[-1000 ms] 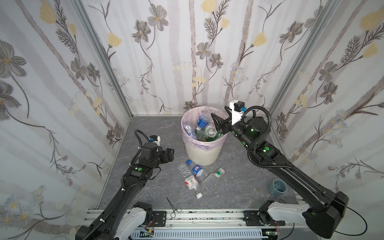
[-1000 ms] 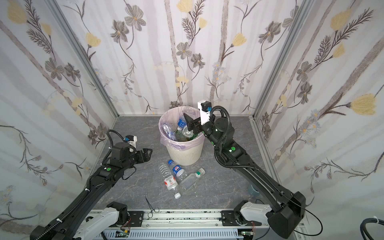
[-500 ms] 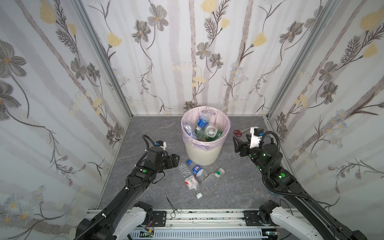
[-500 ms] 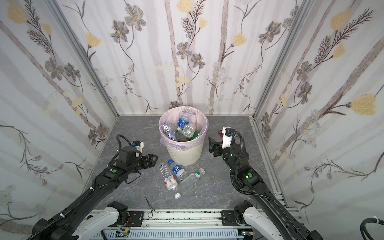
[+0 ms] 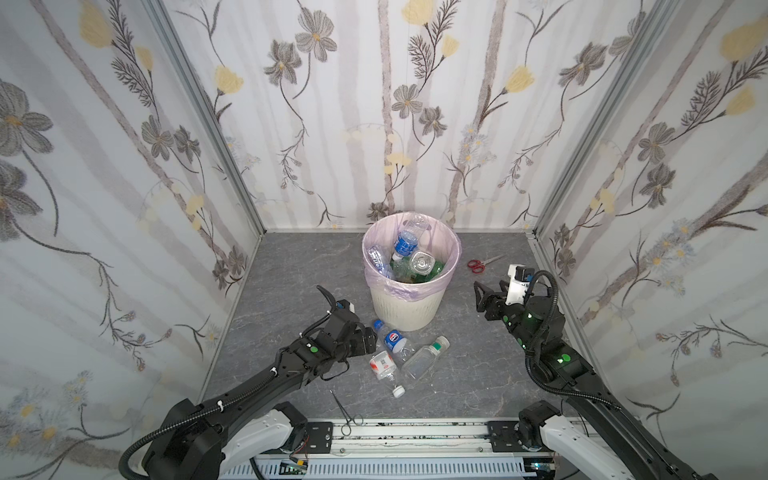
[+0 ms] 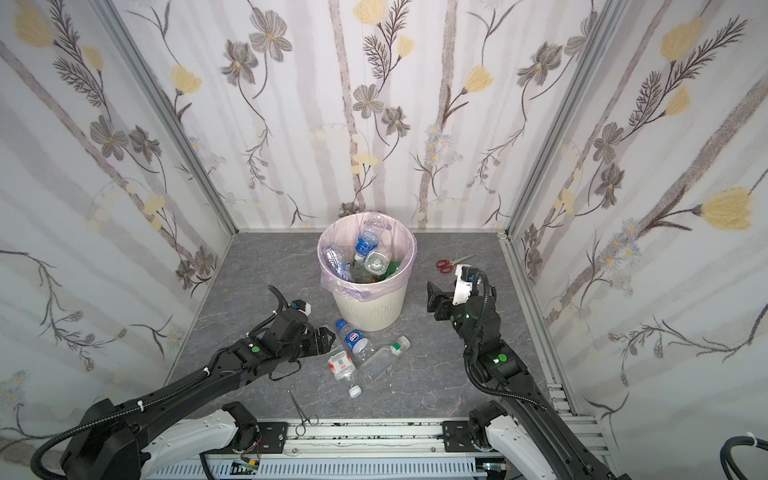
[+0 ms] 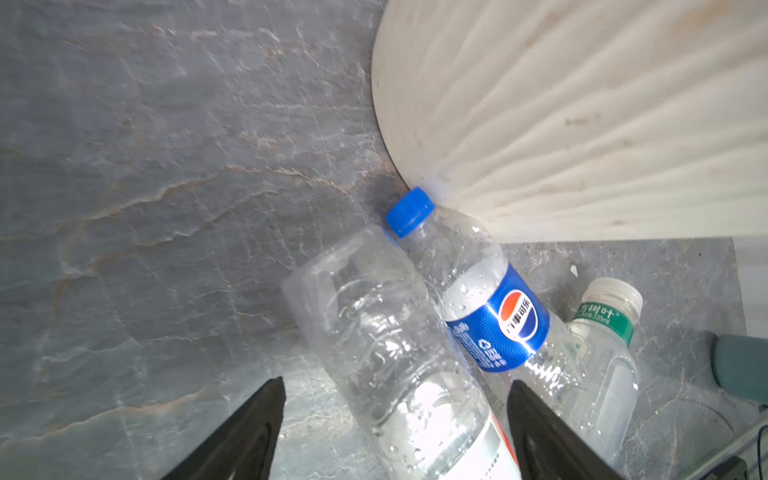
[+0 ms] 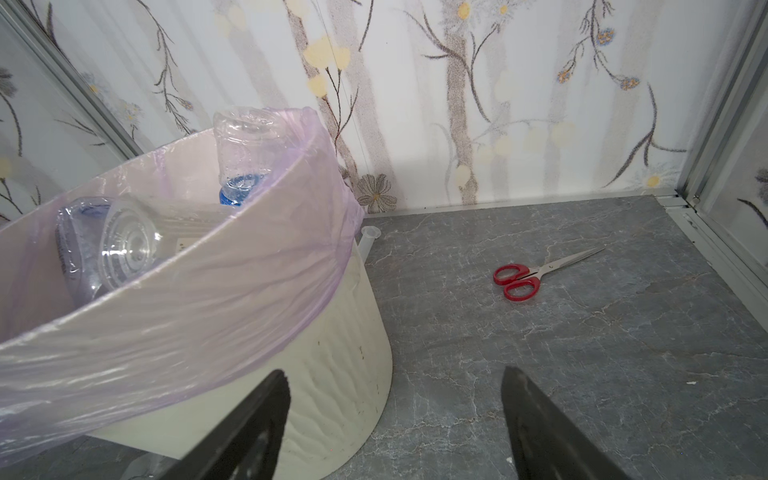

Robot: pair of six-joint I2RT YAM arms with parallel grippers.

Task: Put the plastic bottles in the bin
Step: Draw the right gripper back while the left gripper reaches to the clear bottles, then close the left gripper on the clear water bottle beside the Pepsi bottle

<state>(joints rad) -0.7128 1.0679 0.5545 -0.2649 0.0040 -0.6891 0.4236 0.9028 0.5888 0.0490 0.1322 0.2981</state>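
Three clear plastic bottles (image 5: 394,340) lie beside the round cream bin (image 5: 405,307). The left gripper (image 7: 395,381) and right gripper (image 8: 394,372) have spread, empty jaws.

Red-handled scissors (image 5: 484,263) flat on grey tabletop (image 5: 299,266), far right; forceps (image 5: 341,409) near front rail (image 5: 415,432).

Bright, even overhead light, soft shadows, glare on a clear bottle (image 7: 424,399), wide-angle bending at edges, sharp focus.
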